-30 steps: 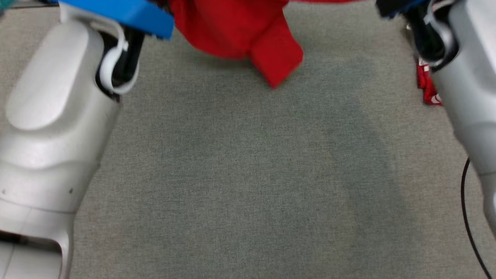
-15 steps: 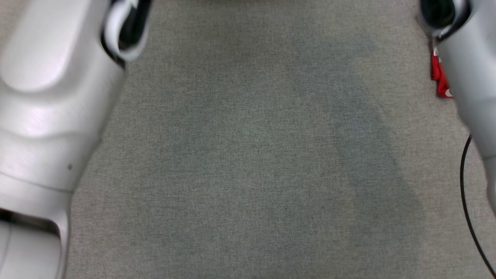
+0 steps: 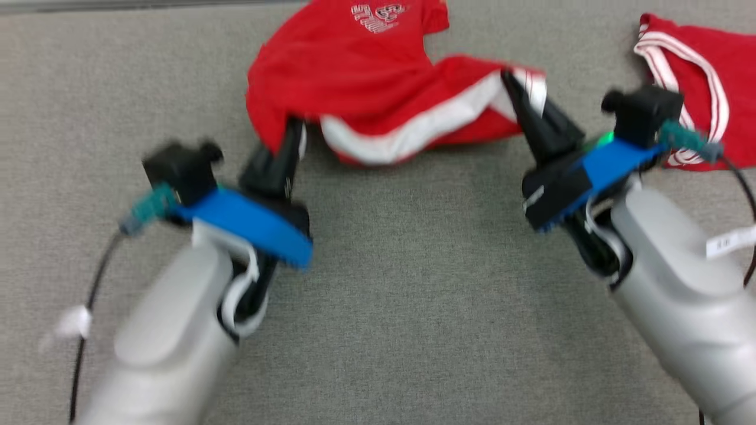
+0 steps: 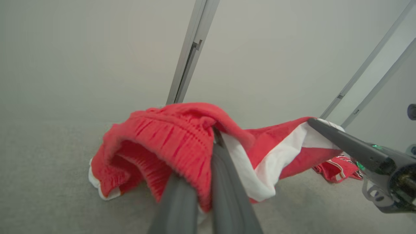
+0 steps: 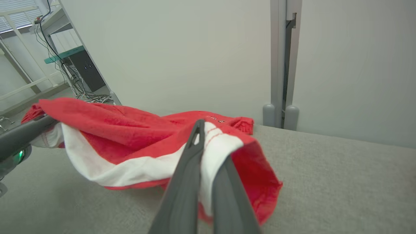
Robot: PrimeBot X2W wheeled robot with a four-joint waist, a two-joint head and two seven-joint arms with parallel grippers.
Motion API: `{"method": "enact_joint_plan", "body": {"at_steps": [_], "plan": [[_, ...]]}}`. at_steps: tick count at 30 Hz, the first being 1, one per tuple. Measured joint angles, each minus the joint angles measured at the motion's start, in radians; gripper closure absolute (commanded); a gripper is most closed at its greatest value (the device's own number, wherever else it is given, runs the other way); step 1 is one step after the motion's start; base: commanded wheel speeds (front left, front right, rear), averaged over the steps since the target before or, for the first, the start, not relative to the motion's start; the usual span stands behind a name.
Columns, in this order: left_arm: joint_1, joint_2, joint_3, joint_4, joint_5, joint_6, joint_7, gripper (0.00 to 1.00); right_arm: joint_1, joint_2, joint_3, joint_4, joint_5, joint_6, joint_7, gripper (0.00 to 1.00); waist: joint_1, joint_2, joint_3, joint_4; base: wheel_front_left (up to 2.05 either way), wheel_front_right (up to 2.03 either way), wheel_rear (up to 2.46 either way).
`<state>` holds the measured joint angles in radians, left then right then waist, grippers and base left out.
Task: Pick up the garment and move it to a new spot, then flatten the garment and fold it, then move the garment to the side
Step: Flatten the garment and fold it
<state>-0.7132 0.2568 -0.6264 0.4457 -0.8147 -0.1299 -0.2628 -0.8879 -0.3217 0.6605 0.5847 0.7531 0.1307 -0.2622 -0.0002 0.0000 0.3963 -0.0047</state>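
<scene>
Red garment (image 3: 354, 77) on grey surface (image 3: 413, 295)

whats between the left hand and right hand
The red garment: its white-striped edge sags between the left hand and the right hand, each shut on it. The head view shows this.

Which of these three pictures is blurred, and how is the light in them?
Head view: motion blur, worst on the left forearm; the red garment is soft too. Left wrist view: garment sharp, the near fingers out of focus, even light. Right wrist view: cloth crisp, faint shadow under it on the grey surface.
</scene>
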Motion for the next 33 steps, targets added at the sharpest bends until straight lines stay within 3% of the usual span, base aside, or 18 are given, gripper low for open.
{"method": "enact_joint_plan", "body": {"at_steps": [7, 12, 25, 33], "plan": [[0.269, 0.020, -0.026, -0.072, 0.042, 0.000, 0.000, 1.00, 0.253, -0.044, -0.017, -0.102, 0.035, 0.000, 0.000, 1.00, -0.0001, -0.0002, -0.078, 0.005, 0.00, 0.00, 0.00], [0.369, 0.037, -0.058, -0.103, 0.053, 0.000, 0.000, 1.00, 0.412, -0.076, -0.025, -0.169, 0.056, 0.000, 0.000, 1.00, -0.0001, -0.0002, -0.136, 0.011, 0.00, 0.00, 0.00], [0.554, 0.110, -0.126, -0.200, 0.039, 0.000, 0.000, 1.00, 0.749, -0.154, -0.121, -0.364, 0.102, 0.000, 0.000, 1.00, 0.0000, -0.0003, -0.232, 0.002, 0.00, 0.00, 0.00], [0.570, 0.111, -0.164, -0.225, 0.006, 0.000, 0.000, 1.00, 0.794, -0.162, -0.159, -0.379, 0.084, 0.000, 0.000, 1.00, 0.0001, -0.0002, -0.253, 0.010, 0.00, 0.00, 0.00]]}}
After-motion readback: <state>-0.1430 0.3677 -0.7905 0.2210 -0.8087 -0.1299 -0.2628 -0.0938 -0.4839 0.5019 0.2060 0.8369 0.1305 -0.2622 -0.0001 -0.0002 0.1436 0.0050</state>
